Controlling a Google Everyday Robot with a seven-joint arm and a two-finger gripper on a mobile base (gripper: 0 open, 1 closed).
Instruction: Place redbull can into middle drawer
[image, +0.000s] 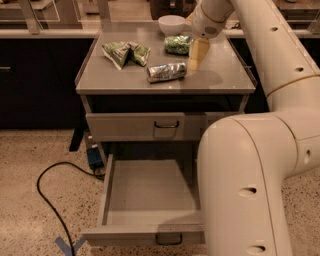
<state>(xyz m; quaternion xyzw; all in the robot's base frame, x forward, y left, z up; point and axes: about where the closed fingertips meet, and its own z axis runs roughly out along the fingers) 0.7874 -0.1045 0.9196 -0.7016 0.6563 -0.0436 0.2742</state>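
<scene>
The redbull can lies on its side on the grey cabinet top, slim, silver and shiny. My gripper hangs pointing down just right of the can's right end, very close to it and holding nothing. The middle drawer is pulled out wide open below, empty inside, with its front and small dark loop handle nearest the camera. My large white arm link covers the drawer's right part.
A green foil chip bag lies at the top's left. A stubby green pack and a white bowl sit behind the can. A closed drawer is above the open one. A black cable runs over the floor.
</scene>
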